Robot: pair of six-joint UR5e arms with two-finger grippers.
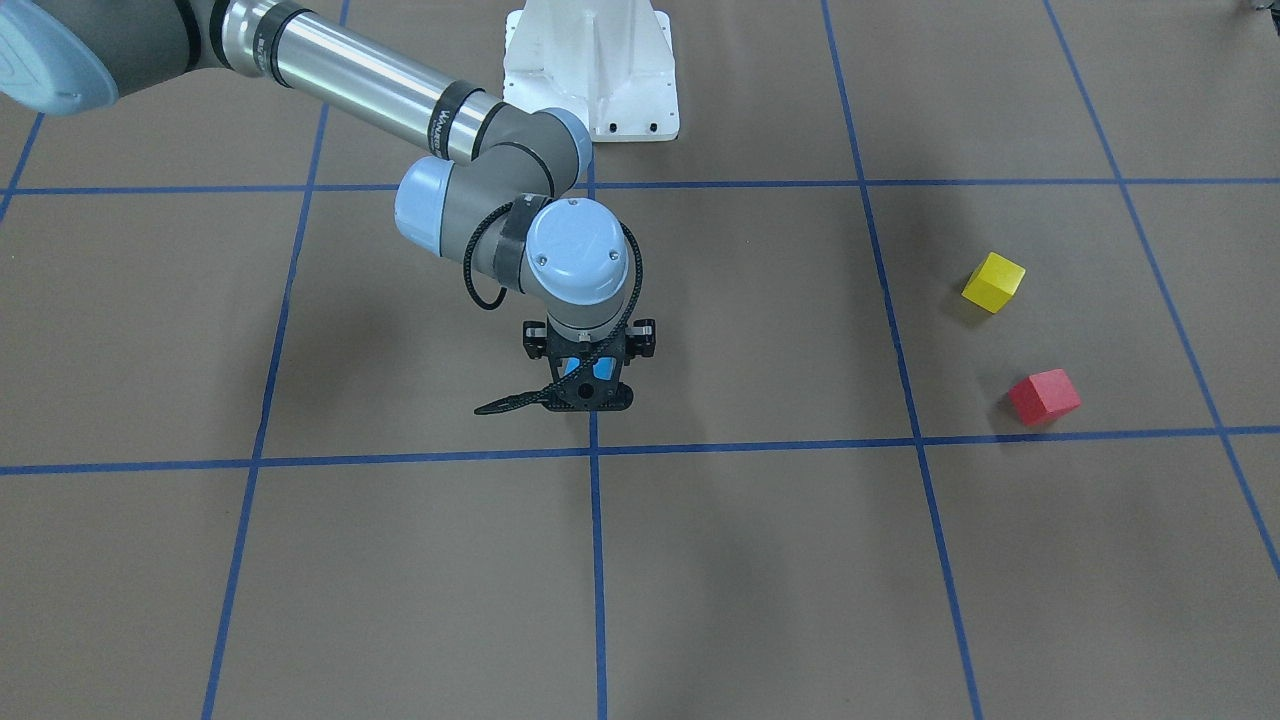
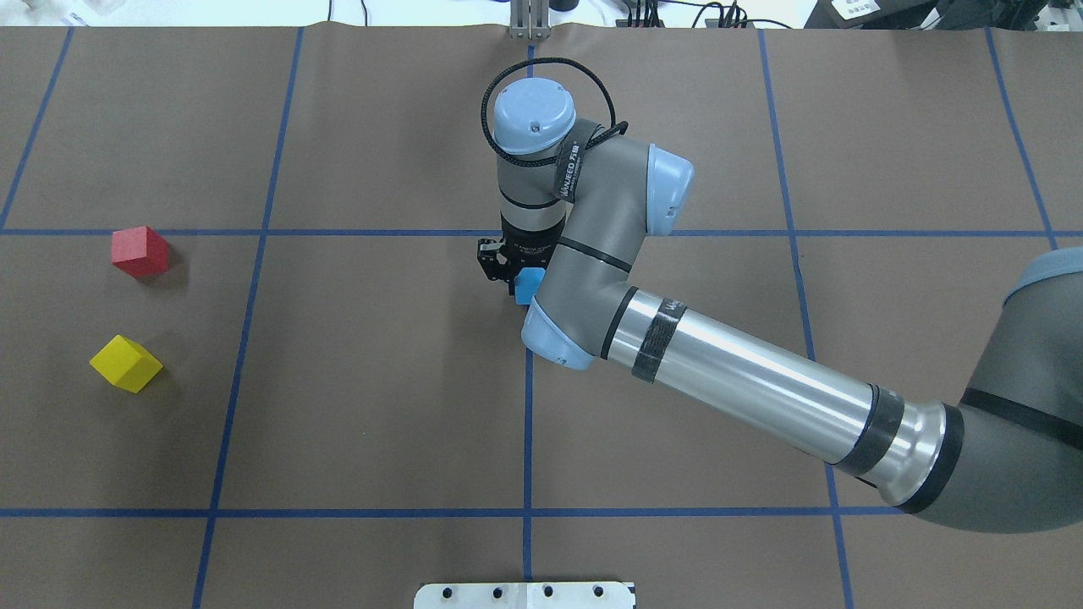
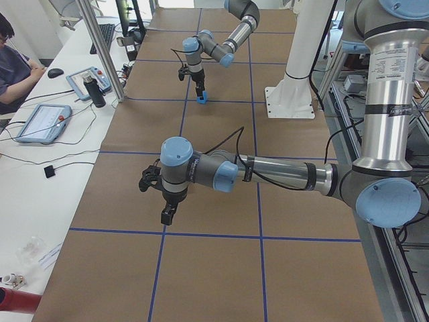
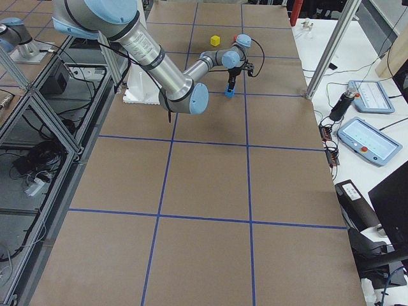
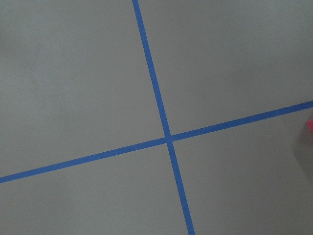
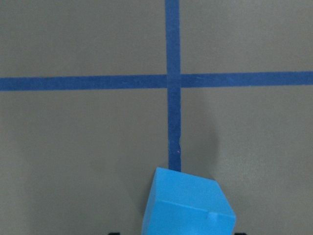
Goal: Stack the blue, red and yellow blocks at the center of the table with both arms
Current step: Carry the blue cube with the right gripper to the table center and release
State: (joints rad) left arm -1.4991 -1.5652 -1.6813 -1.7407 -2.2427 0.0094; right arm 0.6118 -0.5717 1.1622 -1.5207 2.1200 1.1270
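Right gripper (image 1: 590, 392): releasing small blue cube (image 6: 188, 203).
Left gripper (image 3: 167, 215): empty; I cannot tell whether it is open or closed.
Placing: the cube sits on a blue tape line (image 6: 172, 81).

A robotics lab: the table (image 2: 381, 381) is papered brown and gridded with blue tape (image 2: 528, 440). A white arm pedestal (image 3: 291, 100) is bolted at its edge, and an aluminium-profile frame (image 4: 332, 50) rises alongside. A side bench (image 3: 27, 201) beside it carries teach pendants (image 4: 368, 141) before a seated operator (image 3: 12, 64).

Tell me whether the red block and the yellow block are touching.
Apart. The overhead view shows bare table between the red block and the yellow block.
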